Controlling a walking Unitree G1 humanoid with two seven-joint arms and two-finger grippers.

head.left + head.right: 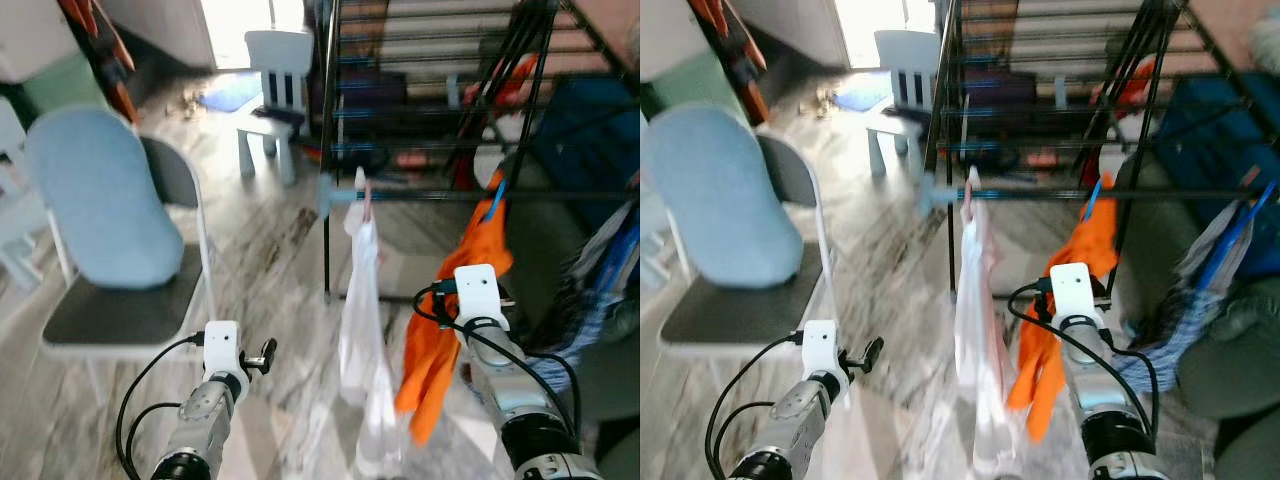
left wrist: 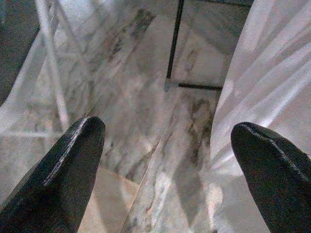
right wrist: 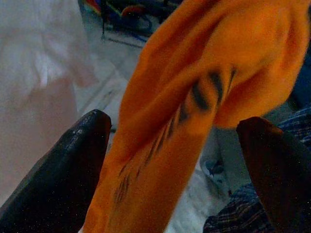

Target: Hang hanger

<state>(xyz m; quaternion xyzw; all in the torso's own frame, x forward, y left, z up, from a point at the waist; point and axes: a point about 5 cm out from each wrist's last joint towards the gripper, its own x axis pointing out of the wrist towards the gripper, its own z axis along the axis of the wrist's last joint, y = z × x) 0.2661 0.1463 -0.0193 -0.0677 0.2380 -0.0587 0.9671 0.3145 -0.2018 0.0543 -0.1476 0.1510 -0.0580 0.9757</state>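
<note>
A black drying rack (image 1: 440,190) stands ahead on the right. From its lower front rail a white garment (image 1: 365,320) hangs on a pink hanger (image 1: 367,197). Beside it an orange garment (image 1: 470,270) hangs on a blue hanger (image 1: 496,200). My right arm (image 1: 478,300) is raised just in front of the orange garment. In the right wrist view my right gripper (image 3: 175,131) is open, and the orange garment (image 3: 194,87) hangs in front of the gap between its fingers. My left gripper (image 2: 167,141) is open over the floor, holding nothing, with the white garment (image 2: 262,87) beside it.
A folding chair (image 1: 130,310) with a light blue cushion (image 1: 100,200) stands at the left. A small white chair (image 1: 272,90) is further back. Blue plaid clothes (image 1: 600,290) hang in front of dark furniture at the right. A rack leg (image 2: 174,43) meets the marble floor (image 1: 260,250).
</note>
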